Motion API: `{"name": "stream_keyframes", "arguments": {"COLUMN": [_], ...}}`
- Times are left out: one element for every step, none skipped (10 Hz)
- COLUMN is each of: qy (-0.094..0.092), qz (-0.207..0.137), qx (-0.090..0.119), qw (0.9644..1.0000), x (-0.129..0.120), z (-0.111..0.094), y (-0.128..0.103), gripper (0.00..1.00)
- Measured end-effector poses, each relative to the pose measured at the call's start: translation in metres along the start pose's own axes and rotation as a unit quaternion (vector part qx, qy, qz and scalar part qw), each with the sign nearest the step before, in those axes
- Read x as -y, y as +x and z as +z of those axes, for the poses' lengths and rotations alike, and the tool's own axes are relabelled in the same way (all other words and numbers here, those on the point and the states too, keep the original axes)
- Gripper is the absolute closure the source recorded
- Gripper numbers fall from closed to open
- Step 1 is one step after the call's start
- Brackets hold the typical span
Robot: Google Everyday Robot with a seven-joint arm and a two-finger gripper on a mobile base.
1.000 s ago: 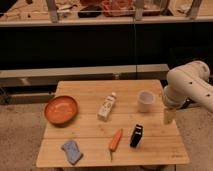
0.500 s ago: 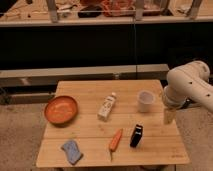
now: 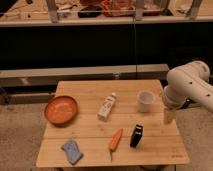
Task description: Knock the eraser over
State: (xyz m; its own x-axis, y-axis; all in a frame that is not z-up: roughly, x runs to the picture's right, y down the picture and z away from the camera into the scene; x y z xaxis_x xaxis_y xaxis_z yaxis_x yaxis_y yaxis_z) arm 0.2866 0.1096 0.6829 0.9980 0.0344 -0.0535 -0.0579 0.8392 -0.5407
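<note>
While the eraser (image 3: 136,136) stands upright near the front-right corner of the bench (image 3: 90,131), the task is not started. Gripper (image 3: 169,116) hangs at the right edge, apart from it; open or closed, cannot tell.

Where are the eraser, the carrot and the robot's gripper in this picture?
eraser (image 3: 136,136), camera view, middle of its upright black body.
carrot (image 3: 116,139), camera view, middle of its orange body.
gripper (image 3: 169,117), camera view, its pale tip, just right of the white cup (image 3: 145,100).
</note>
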Motion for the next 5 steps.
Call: {"name": "stream_keyframes", "arguments": {"qy": [0.000, 0.000, -0.001, -0.002, -0.002], "qz": [0.000, -0.001, -0.006, -0.016, -0.027], "qx": [0.000, 0.000, -0.002, -0.002, -0.003], "qw": [1.0000, 1.0000, 1.0000, 0.9999, 0.9996], "x": [0.000, -0.001, -0.004, -0.011, -0.020], "z": [0.000, 0.001, 0.004, 0.010, 0.019], "y": [0.000, 0.000, -0.002, -0.009, -0.018], "gripper": [0.20, 0.20, 0.20, 0.20, 0.20]}}
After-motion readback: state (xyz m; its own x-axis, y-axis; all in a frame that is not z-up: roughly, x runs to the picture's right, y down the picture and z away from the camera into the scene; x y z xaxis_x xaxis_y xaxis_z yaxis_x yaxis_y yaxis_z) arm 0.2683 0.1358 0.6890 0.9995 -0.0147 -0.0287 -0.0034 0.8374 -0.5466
